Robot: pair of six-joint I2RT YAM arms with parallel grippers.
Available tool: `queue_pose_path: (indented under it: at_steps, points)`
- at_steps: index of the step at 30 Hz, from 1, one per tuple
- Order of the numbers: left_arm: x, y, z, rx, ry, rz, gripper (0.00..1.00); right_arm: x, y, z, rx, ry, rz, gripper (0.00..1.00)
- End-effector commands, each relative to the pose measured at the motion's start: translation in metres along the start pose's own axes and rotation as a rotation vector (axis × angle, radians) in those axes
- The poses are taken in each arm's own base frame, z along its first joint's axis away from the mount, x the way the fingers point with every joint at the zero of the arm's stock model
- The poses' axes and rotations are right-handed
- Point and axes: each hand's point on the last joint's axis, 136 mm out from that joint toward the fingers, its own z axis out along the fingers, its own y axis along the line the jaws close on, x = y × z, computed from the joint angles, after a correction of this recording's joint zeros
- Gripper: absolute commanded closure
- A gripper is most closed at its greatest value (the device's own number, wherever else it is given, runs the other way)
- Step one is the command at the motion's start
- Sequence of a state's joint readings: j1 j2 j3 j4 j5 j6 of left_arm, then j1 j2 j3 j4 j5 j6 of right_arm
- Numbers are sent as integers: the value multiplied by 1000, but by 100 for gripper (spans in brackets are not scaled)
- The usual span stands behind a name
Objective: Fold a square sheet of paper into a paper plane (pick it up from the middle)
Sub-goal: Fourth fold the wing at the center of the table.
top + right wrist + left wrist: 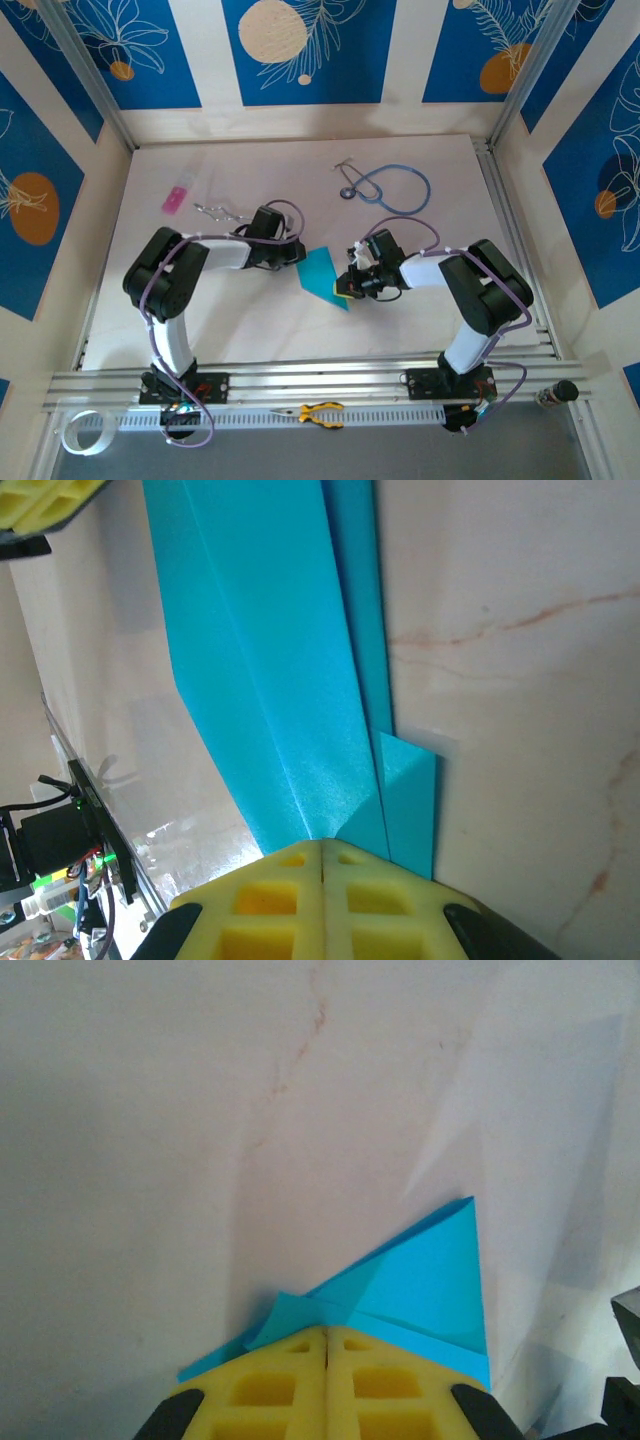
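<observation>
Stretched mid-table as a creased, tapering shape: the square sheet of paper (322, 275), with the left gripper at one end, shut but not holding it, and pinched at the other by the right gripper (322, 846), pads pressed tight on it. Runs lengthwise from one tool straight to the other, so equally near both. Seems to lie on the table (250, 330), though hard to judge.

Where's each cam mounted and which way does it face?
Top external: above and behind the bases, looking down on the table; both arms in full, left gripper and right gripper meeting at the blue paper.
Left wrist: on the left arm, looking past its shut yellow fingers at the paper's creased corner and tabletop.
Right wrist: on the right arm, looking along the paper past its shut yellow fingers; left gripper's yellow tip top left.
Shared: all three see the paper.
</observation>
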State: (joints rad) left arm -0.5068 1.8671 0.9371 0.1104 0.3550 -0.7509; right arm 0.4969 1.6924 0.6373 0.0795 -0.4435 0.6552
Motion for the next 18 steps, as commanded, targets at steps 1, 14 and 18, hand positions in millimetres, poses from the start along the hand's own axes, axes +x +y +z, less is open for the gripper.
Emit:
queue_pose_path:
  at_steps: [1, 14, 18]
  points:
    - [-23, 38, -6, -152, -56, -16, 93, 39, -49, 0, 168, 114, 135, 99]
    - [-42, -16, -42, -25, -112, 67, 90, 37, -48, -2, 160, 111, 134, 99]
    - [-19, -55, -38, 105, -47, 127, 89, 34, -45, -1, 147, 105, 139, 99]
